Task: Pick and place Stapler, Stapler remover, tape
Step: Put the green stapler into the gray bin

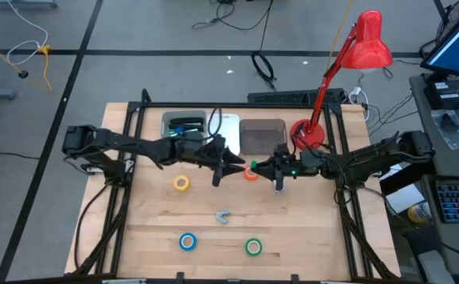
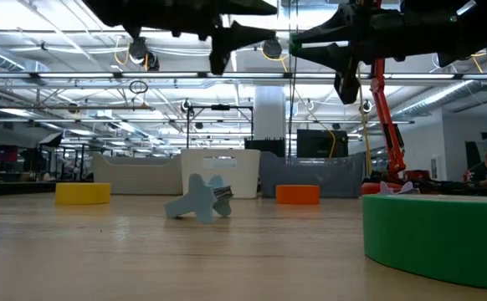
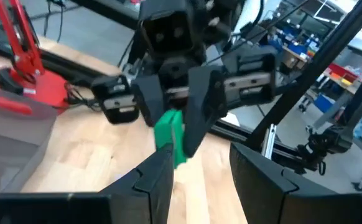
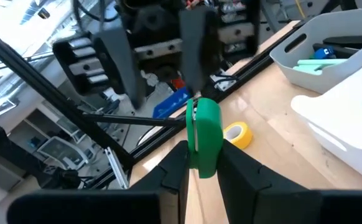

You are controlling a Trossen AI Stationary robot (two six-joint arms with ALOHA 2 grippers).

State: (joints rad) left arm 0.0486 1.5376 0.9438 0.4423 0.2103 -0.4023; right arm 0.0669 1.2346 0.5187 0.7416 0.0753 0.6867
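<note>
**Desk:** What do we have over the table?

**Floor:** Both arms meet in mid-air above the table's middle. The right gripper (image 4: 199, 165) is clamped on a flat green piece (image 4: 204, 134), held edge-on. We cannot tell what the piece is. The left gripper (image 3: 201, 174) faces it with its fingers apart, 1 finger just beside the piece. We read it as a hand-over.

**Desk:** How do we do it well?

**Floor:** We bring the left fingers square around the piece's free end. We close them fully before the right lets go, because a thin piece held edge-on can twist or drop. We also keep the wrists clear of each other, since they are crowded here.

**Desk:** And the task's things?

**Floor:** 4 tape rolls lie loose on the table. The orange roll (image 1: 250, 173) lies under the grippers and the yellow roll (image 1: 181, 183) to its left. The blue roll (image 1: 187, 241) and the green roll (image 1: 253, 247) sit near the front edge. The staple remover (image 1: 222, 215) lies between the 2 pairs.

**Desk:** The containers?

**Floor:** 3 stand along the back edge. The grey tray (image 1: 169, 118) holds a long dark thing, likely the stapler (image 4: 349, 42), plus a pale green item and a blue one. We see nothing in the white tray (image 1: 231, 125) or the dark bin (image 1: 263, 126).
</note>
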